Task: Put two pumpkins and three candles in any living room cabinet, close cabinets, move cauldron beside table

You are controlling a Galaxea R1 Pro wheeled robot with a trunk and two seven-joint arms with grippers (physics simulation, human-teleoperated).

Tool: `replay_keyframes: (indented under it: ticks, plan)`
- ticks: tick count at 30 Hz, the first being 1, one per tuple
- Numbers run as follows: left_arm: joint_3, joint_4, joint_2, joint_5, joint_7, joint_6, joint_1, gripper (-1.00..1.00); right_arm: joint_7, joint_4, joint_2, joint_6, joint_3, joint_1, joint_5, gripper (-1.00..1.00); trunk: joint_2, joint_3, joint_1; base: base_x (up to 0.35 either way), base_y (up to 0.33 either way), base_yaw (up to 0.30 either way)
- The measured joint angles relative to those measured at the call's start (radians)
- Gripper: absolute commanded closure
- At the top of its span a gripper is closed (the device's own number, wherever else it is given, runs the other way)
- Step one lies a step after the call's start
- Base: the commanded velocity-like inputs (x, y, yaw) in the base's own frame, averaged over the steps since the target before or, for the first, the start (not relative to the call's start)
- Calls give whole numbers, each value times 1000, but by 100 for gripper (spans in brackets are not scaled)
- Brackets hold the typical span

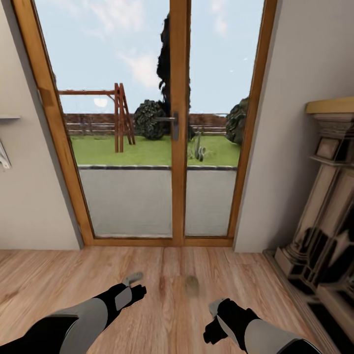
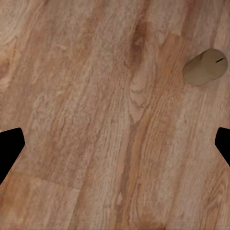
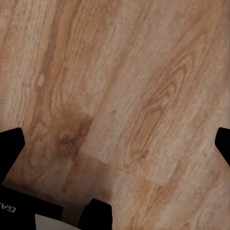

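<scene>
Reaching forward and down, both arms hang low over the wood-plank floor (image 1: pixel 73 275) at the near edge of the head view. The left gripper (image 1: pixel 133 280) points ahead and a little to the right; in the left wrist view its two dark fingers (image 2: pixel 9 146) stand at the far sides of the picture, wide apart, with nothing between them but bare planks. The right gripper (image 1: pixel 214 309) is bent downward beside its black wrist. In the right wrist view its fingers (image 3: pixel 10 143) are also spread wide and hold nothing.

One candle (image 1: pixel 191 285) stands on the floor between the two grippers and slightly ahead of them, nearer to the left one. It is small, round and tan, and it touches neither gripper. The left wrist view shows the same candle (image 2: pixel 205 67) standing upright, with a short dark wick mark on its end face.

Farther on, the floor ends at a glass door (image 1: pixel 172 123) with a light wooden frame and a dark handle near the middle post. White walls stand at both sides of it. On the right, against the wall, stands a fireplace (image 1: pixel 327 216) of pale stone with dark parts. Behind the glass I see a grey terrace, green grass, a wooden swing frame (image 1: pixel 120 118), dark bushes and a blue sky.
</scene>
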Motion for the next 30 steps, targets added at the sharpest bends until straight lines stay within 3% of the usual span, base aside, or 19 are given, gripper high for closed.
replay_keyframes:
  ticks: [13,16,21,30]
  plan:
    - [0,0,-1,-1,0,-6,0,-100,1,0,0,0,0,0,-1,-100,0,0,0,292,194,0]
    - [0,0,-1,-1,0,-55,0,-100,1,-1,0,0,-3,0,-4,-100,0,0,1,63,32,0]
    - [0,-6,0,-2,-5,-63,0,-100,2,-3,0,0,-6,0,-10,-100,0,0,1,7,4,0]
    - [-3,-16,-3,-3,-9,-34,-1,-100,6,-5,0,-90,-8,0,-78,-100,0,0,1,0,0,20]
